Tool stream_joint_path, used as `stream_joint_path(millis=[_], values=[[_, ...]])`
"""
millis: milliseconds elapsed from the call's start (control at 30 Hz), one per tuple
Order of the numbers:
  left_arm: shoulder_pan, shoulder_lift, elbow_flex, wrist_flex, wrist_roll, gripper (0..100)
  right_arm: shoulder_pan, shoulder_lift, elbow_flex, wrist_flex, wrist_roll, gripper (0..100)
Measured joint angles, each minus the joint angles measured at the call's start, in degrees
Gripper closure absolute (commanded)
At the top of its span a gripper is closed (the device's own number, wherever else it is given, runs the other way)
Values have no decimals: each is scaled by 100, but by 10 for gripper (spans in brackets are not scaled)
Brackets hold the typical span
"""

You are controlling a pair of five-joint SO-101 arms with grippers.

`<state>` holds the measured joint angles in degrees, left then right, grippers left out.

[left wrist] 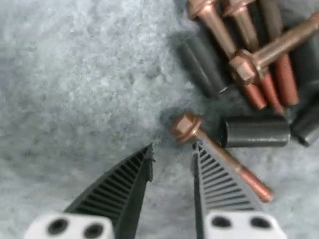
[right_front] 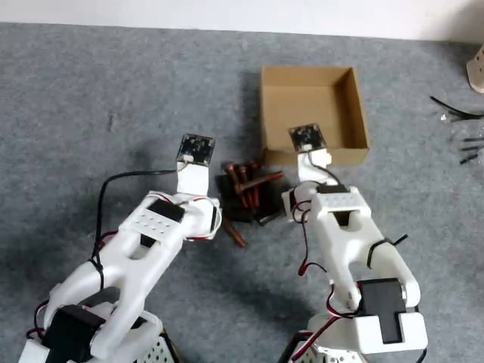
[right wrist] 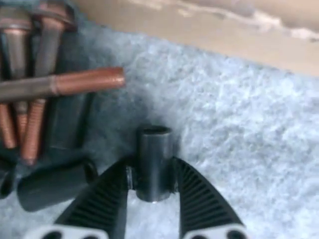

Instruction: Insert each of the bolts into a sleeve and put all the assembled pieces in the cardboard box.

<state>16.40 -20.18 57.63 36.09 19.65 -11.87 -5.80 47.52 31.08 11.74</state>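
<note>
A heap of copper bolts [right_front: 246, 181] and dark sleeves [right_front: 240, 212] lies on the grey carpet between my two arms. One bolt [left wrist: 219, 157] lies apart from the heap, its hex head just ahead of my left gripper [left wrist: 172, 157]. That gripper is open, and the bolt's shaft runs alongside one finger [left wrist: 212, 179]. A dark sleeve [left wrist: 254, 132] rests beside this bolt. My right gripper [right wrist: 152, 181] is shut on another dark sleeve [right wrist: 153, 154], close to the carpet near the wall of the cardboard box [right wrist: 224, 35]. The box [right_front: 355, 113] stands open behind the heap.
The left arm [right_front: 162, 219] and right arm [right_front: 344, 219] flank the heap. Small black parts [right_front: 463, 140] lie scattered at the right edge of the carpet, and a pale object [right_front: 476, 68] sits at the far right. Bare carpet spreads to the left.
</note>
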Motion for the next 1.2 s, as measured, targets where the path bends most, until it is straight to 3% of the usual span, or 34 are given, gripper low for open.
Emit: stream_joint_path(millis=[133, 267, 433, 700, 933, 1200], values=[[9, 0, 9, 0, 1002, 863, 18, 0, 0, -26, 0, 994], [9, 9, 62, 0, 1380, 863, 18, 0, 0, -44, 0, 994], [202, 299, 70, -9, 1451, 867, 18, 0, 0, -79, 0, 994], [352, 888, 62, -677, 1459, 867, 26, 0, 0, -281, 0, 994], [369, 211, 237, -686, 1459, 867, 26, 0, 0, -281, 0, 994], [985, -431, 580, -888, 1609, 867, 26, 0, 0, -281, 0, 994]])
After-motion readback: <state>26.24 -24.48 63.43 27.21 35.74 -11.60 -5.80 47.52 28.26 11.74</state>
